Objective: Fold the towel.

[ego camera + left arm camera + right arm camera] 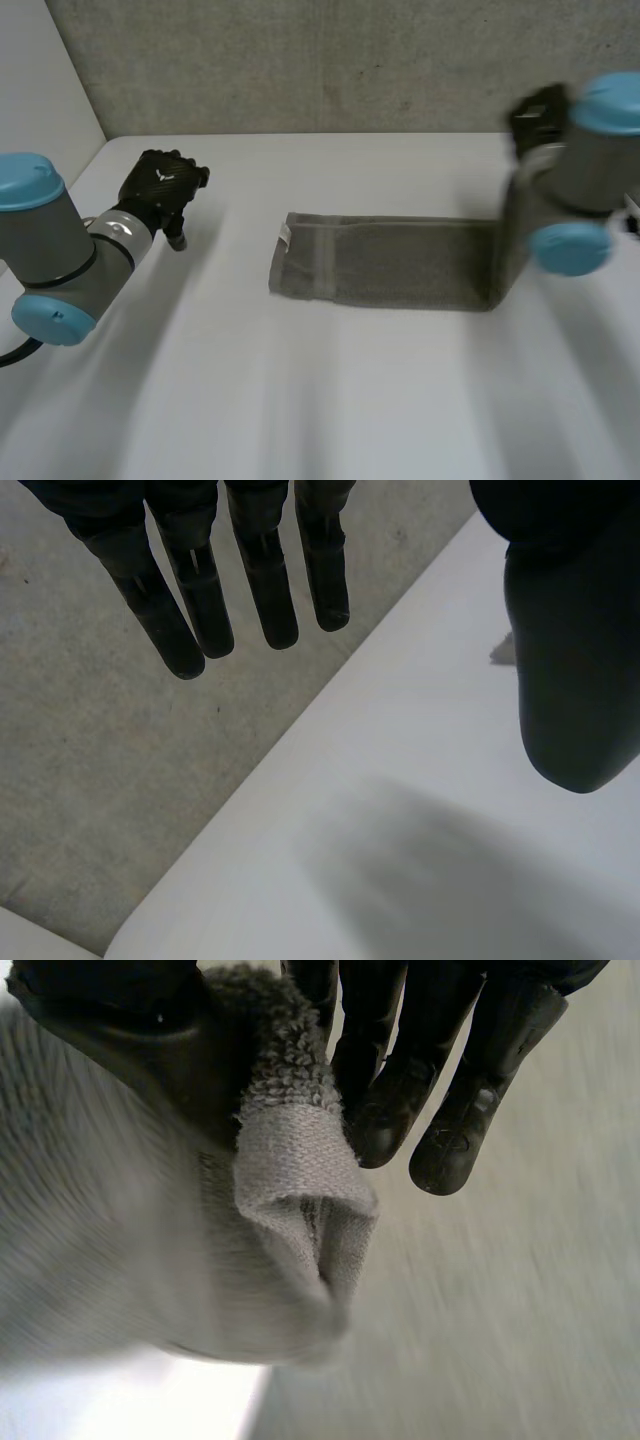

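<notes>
Towel (380,262) end in right hand (385,1080) above table (350,400)

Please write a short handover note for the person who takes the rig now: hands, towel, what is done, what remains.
The left robot hand is open and empty above the white table, apart from the grey terry towel.
The right robot hand pinches the towel's right end, raised off the table; the rest lies flat.
Done: end grasped. Left: probably carry it to the other end, release.
</notes>
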Controlling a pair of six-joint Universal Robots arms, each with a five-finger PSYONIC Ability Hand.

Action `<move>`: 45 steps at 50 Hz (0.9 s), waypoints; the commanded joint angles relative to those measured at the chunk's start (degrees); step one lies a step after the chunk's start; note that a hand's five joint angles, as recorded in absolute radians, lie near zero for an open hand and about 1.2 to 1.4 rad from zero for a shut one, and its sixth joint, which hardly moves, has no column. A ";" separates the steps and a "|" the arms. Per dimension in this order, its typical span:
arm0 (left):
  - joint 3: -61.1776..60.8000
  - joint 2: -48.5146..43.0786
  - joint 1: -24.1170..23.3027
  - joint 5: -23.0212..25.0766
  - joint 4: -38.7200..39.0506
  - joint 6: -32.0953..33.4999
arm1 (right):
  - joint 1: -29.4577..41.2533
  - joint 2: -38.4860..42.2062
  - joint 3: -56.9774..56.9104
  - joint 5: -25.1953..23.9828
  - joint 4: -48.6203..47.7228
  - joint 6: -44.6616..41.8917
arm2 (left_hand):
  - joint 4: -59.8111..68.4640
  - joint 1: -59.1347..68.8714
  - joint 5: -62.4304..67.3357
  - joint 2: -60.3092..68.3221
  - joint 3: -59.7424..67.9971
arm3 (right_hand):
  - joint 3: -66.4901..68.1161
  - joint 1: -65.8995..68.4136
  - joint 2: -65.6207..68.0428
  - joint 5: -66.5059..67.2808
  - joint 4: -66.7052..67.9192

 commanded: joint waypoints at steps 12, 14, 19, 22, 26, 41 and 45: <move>-0.77 1.08 -1.72 0.00 0.00 -3.82 | 22.59 4.64 8.81 -2.18 -1.00 1.54 | -2.83 -2.41 -0.88 -2.19 -1.96 | -60.51 -59.00 -58.86 -59.40 -60.18; -0.77 0.91 -1.90 0.09 0.00 -3.82 | 18.74 0.53 12.48 -2.27 -1.08 2.50 | -3.00 -2.58 -1.04 -2.35 -2.13 | -60.18 -58.67 -58.52 -59.06 -59.85; -0.59 0.73 -3.03 0.26 0.00 -3.82 | 12.06 -4.23 19.16 -2.53 -0.39 6.01 | -2.83 -2.41 -0.88 -2.19 -1.96 | -58.84 -57.33 -57.18 -57.72 -58.51; -0.33 0.47 -4.53 0.26 0.00 -3.90 | 9.42 -5.38 23.55 -2.35 -0.21 6.63 | -2.83 -2.41 -0.88 -2.19 -1.96 | -57.83 -56.32 -56.17 -56.71 -57.50; -0.33 0.20 -6.12 0.09 0.09 -3.90 | 7.56 -5.21 27.35 -2.27 -0.21 6.37 | -2.83 -2.41 -0.88 -2.19 -1.96 | -55.30 -53.79 -53.64 -54.18 -54.97; -1.91 -0.15 -9.45 0.26 -0.26 -4.08 | 3.34 -5.20 30.87 -2.35 -1.26 7.51 | -2.16 -1.74 -0.21 -1.52 -1.29 | -45.37 -43.86 -43.72 -44.26 -45.04; -3.93 -0.41 -11.13 0.62 -1.84 -3.82 | 3.60 -6.70 30.96 -2.35 -1.35 9.27 | -2.16 -1.74 -0.20 -1.52 -1.29 | -45.71 -44.20 -44.05 -44.60 -45.38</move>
